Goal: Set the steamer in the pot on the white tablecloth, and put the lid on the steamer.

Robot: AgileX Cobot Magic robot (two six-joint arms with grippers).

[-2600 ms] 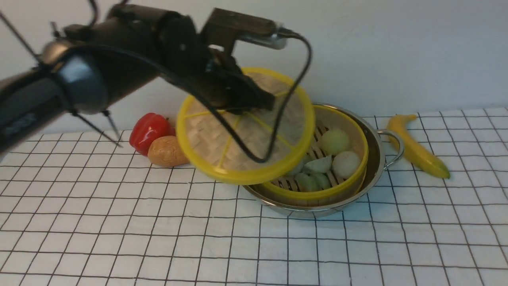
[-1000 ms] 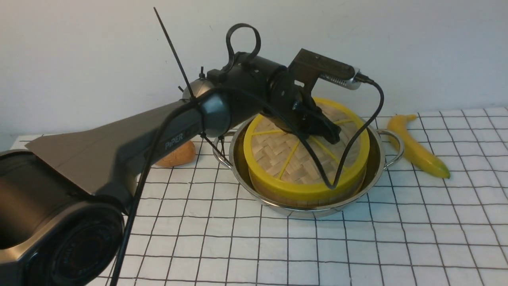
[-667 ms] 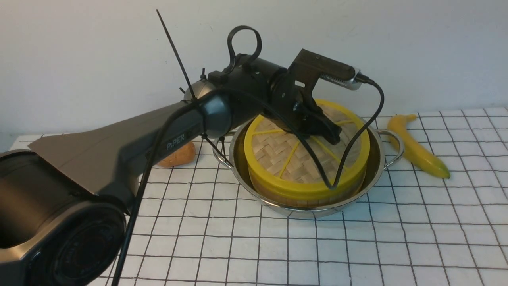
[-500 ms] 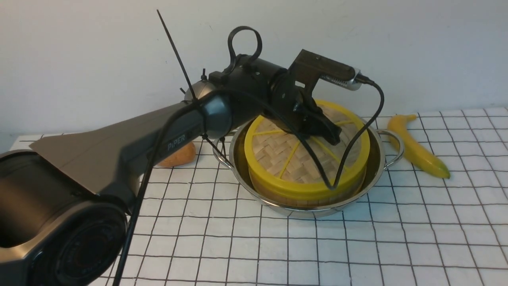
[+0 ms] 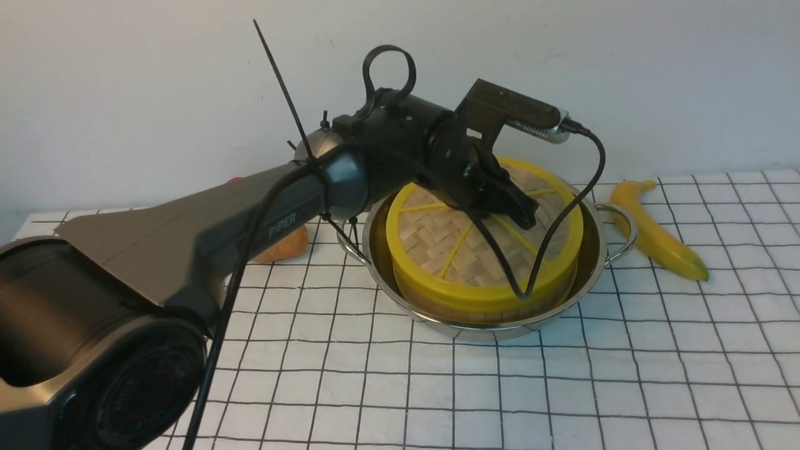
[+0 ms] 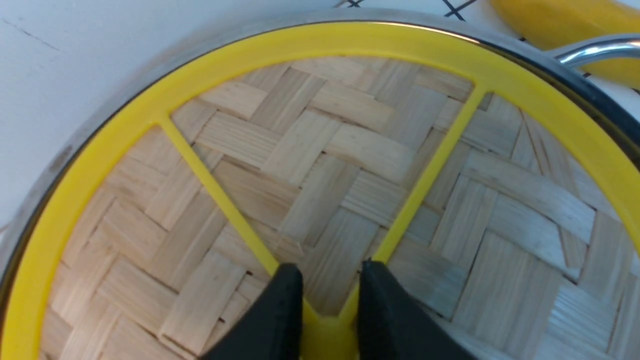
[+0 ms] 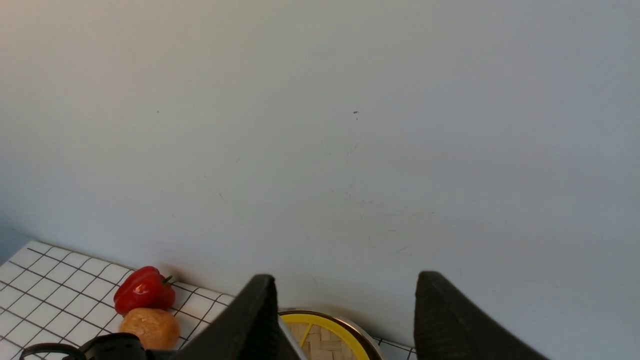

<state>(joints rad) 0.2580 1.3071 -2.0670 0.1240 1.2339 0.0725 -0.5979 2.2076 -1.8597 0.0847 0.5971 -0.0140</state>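
Note:
The lid, a woven bamboo disc with a yellow rim and spokes, lies flat on the steamer. Only a strip of the steamer's bamboo wall shows under the lid; its food is hidden. The steamer sits inside the steel pot on the white tablecloth. My left gripper rests on the middle of the lid. In the left wrist view the lid fills the frame, and the left gripper is opening around the yellow centre knob. My right gripper is open and empty, held up facing the wall.
A yellow banana lies right of the pot's right handle. A brown potato lies left of the pot, partly behind my left arm. A red pepper sits beside it near the wall.
The left gripper carried the tilted lid from the left over the open steamer and set it down flat on it. In the last second only the arm shifted slightly.

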